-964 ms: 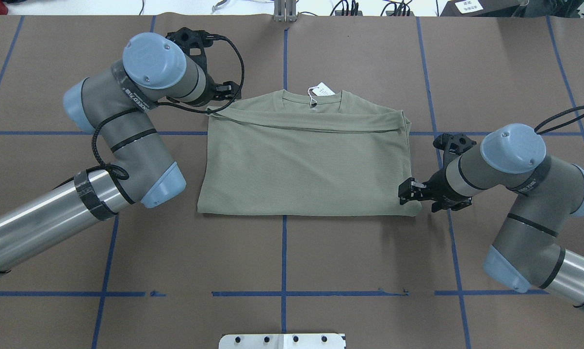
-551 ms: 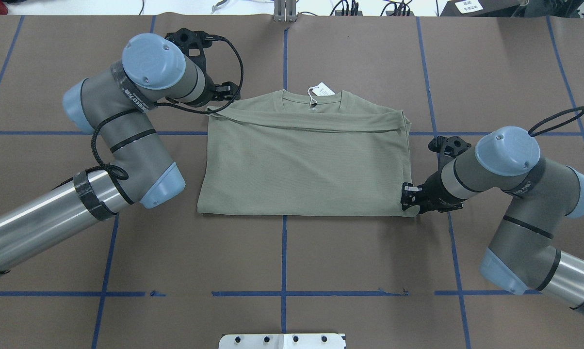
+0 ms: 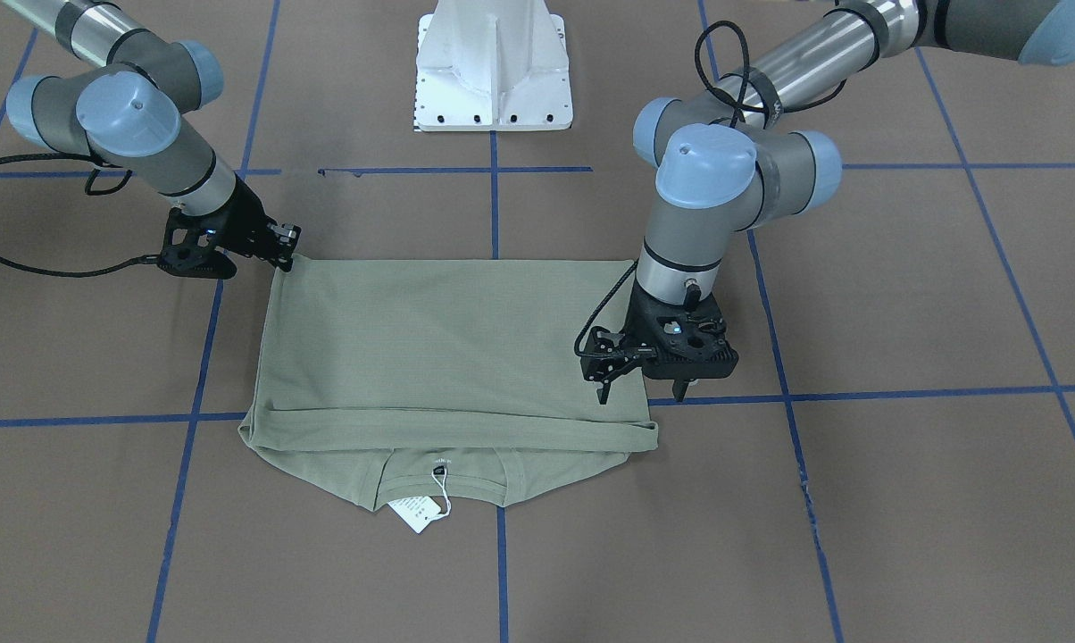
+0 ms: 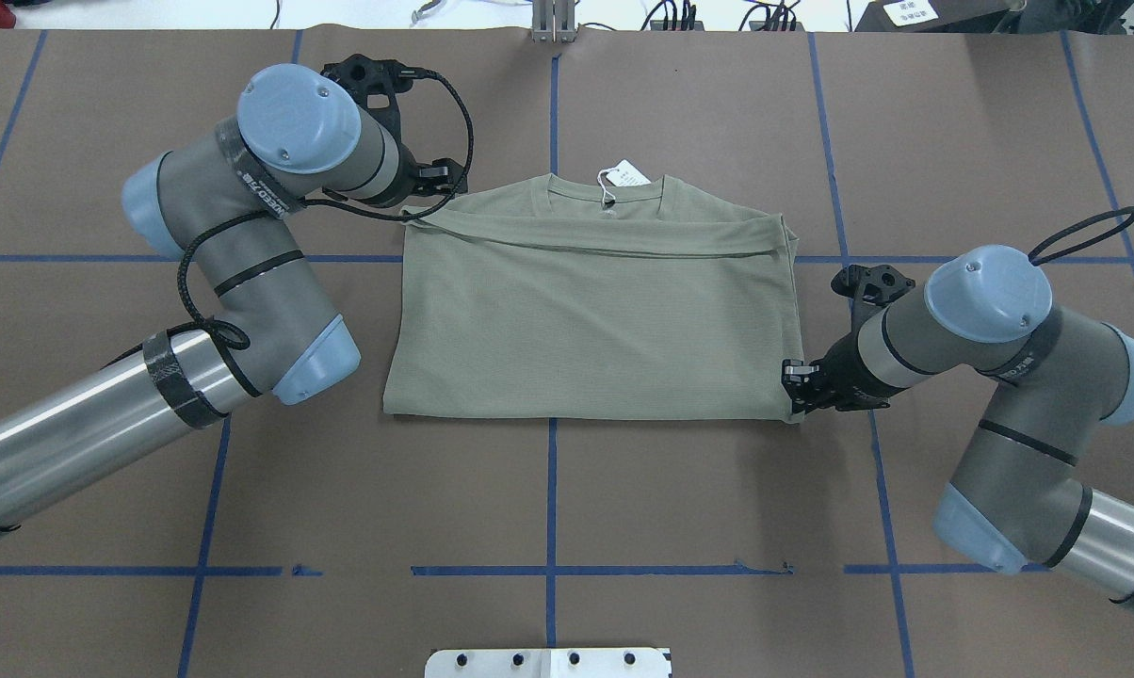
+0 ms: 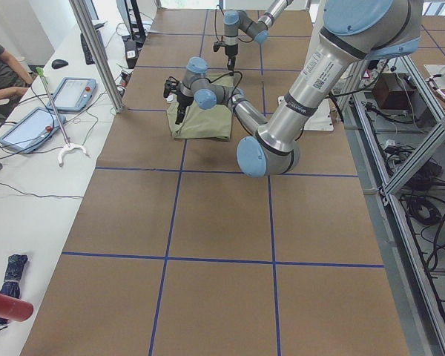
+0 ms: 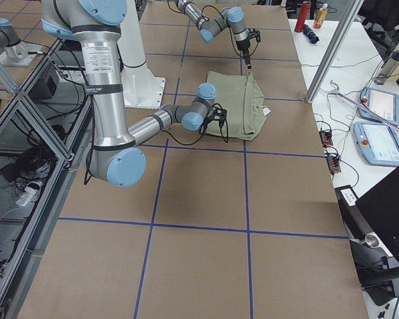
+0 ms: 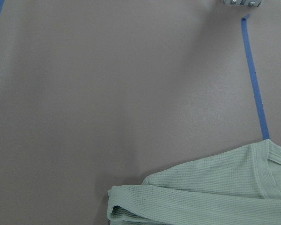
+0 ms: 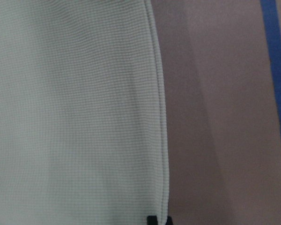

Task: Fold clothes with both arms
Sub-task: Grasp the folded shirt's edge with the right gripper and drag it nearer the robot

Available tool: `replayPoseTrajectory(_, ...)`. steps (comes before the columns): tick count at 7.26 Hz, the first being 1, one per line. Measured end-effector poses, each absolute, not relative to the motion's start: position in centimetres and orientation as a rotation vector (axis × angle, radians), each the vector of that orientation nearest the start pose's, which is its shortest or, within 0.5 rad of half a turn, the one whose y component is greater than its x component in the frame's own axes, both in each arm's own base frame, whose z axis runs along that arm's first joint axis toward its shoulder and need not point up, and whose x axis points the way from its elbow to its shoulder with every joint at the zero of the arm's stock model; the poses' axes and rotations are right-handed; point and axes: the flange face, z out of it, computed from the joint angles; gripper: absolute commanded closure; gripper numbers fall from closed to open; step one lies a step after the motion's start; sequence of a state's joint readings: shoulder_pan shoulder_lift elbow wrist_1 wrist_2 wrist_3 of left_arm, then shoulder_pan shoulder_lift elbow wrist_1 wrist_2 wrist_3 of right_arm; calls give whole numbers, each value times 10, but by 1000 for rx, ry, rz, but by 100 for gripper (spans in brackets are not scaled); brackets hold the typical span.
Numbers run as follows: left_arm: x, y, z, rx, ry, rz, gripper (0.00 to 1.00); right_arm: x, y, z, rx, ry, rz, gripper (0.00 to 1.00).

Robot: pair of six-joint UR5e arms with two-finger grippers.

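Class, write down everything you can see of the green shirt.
The shirt is sage-green knit, folded into a rectangle on the brown table, with its round collar on the far side and a white paper tag on a string. The right claw pinches its near right corner; the left claw stands open at the far left corner.

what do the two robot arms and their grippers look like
Both the left arm and right arm have silver tube links, grey joints with light-blue round caps, black bands and looping black cables. A lettered strip wraps each wrist. The left gripper and right gripper are black, two-fingered.
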State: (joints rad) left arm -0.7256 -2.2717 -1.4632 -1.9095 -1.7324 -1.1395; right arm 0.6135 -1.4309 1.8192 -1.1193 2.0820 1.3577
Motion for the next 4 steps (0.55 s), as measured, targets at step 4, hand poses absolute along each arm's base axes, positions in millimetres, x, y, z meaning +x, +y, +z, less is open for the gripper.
replayPoseTrajectory(4,469,-575,246,390,864,-197,0,-400,-242,395,-267,-961,9,100)
